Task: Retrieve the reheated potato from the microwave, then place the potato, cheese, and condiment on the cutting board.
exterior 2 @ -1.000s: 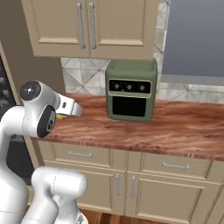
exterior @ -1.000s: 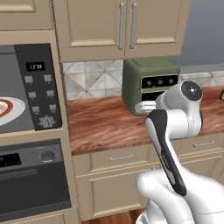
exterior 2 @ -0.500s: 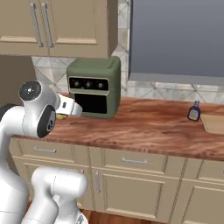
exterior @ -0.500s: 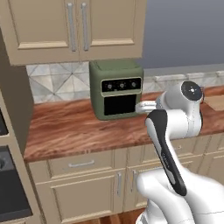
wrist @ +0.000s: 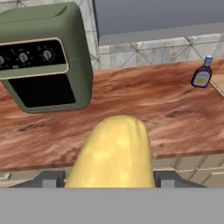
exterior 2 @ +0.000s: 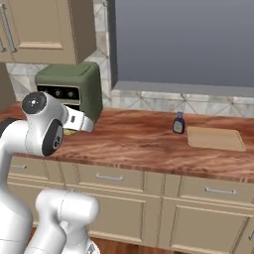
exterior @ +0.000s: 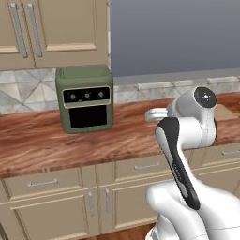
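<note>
My gripper is shut on the potato, a smooth yellowish lump that rises between the two dark fingertips. From the right base view the gripper hovers over the counter's front left part with a bit of the potato under it. The dark condiment bottle stands on the counter to the right, just left of the pale cutting board. In the hand view the condiment is at the far right beside the cutting board's edge. The microwave and the cheese are out of view.
A green toaster oven stands at the back of the reddish wood counter, left of the gripper. Behind the counter is a large grey window panel. Drawers and cabinet doors run below.
The whole picture has slid left: the base has driven to the right. The microwave left the view; the condiment and cutting board came in. The arm holds its pose with the potato.
</note>
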